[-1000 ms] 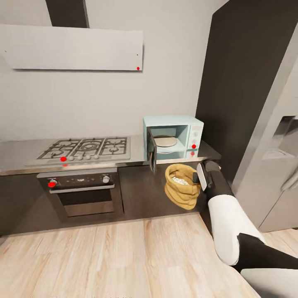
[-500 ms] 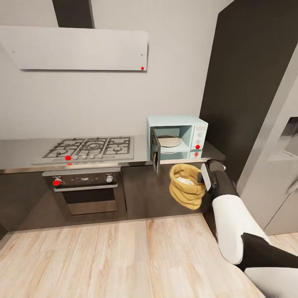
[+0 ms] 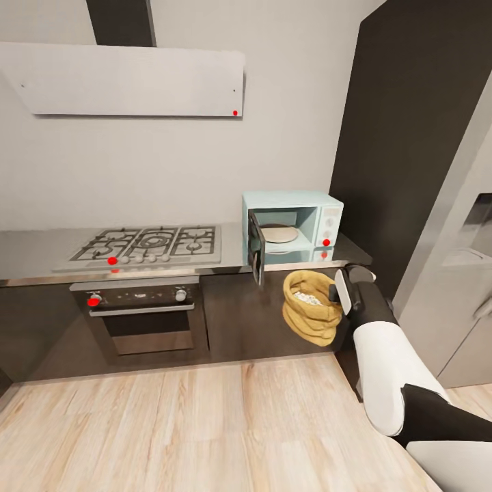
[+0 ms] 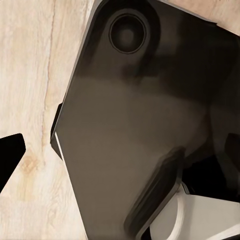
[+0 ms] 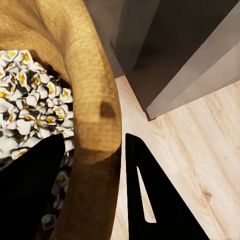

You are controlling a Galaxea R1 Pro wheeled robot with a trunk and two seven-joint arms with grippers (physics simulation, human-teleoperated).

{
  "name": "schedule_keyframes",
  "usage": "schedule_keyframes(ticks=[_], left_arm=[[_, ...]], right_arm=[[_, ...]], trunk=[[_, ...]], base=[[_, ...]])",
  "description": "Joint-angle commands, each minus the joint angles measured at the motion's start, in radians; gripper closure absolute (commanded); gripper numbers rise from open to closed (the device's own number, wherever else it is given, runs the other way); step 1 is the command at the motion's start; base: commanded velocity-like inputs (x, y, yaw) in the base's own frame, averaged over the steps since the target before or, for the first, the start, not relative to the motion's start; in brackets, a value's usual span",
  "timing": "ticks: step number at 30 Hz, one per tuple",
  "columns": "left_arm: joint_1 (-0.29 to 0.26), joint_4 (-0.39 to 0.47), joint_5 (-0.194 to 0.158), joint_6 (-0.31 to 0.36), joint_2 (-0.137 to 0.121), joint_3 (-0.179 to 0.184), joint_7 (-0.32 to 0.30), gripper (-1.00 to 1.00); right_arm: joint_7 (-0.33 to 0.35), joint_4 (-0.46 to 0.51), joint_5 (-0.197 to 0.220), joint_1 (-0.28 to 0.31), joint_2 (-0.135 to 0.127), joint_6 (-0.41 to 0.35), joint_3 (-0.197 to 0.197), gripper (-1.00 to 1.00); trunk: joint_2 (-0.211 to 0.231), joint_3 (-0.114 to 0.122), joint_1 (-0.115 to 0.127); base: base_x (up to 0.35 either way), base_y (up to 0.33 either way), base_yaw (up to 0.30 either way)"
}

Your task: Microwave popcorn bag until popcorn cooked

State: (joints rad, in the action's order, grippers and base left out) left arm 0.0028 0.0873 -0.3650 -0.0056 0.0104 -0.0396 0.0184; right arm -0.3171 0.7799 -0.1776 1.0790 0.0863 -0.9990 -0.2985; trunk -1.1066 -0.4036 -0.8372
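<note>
Fingers [image 5: 150,200] of the right gripper [image 5: 92,185] are clamped on the rim of the tan popcorn bag [image 3: 311,307], popcorn [image 5: 30,110] heaped inside, held up off the floor on a forward-stretched arm just below the countertop [image 3: 41,256] edge, under the open microwave [image 3: 292,225].

I see the right gripper [image 3: 336,295] closed on the rim of the tan cloth popcorn bag [image 3: 311,307] | bag hangs below the open pale blue microwave [image 3: 292,227] | grey glossy countertop [image 3: 41,253] carries it.
</note>
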Motion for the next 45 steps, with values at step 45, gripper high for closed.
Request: schedule_keyframes(ticks=[45], left_arm=[[0.000, 0.002, -0.002, -0.001, 0.000, -0.003, 0.002, -1.00]], right_arm=[[0.004, 0.001, -0.010, 0.001, 0.000, -0.006, -0.005, 1.00]], trunk=[[0.300, 0.134, 0.165]], base=[[0.000, 0.000, 0.000]])
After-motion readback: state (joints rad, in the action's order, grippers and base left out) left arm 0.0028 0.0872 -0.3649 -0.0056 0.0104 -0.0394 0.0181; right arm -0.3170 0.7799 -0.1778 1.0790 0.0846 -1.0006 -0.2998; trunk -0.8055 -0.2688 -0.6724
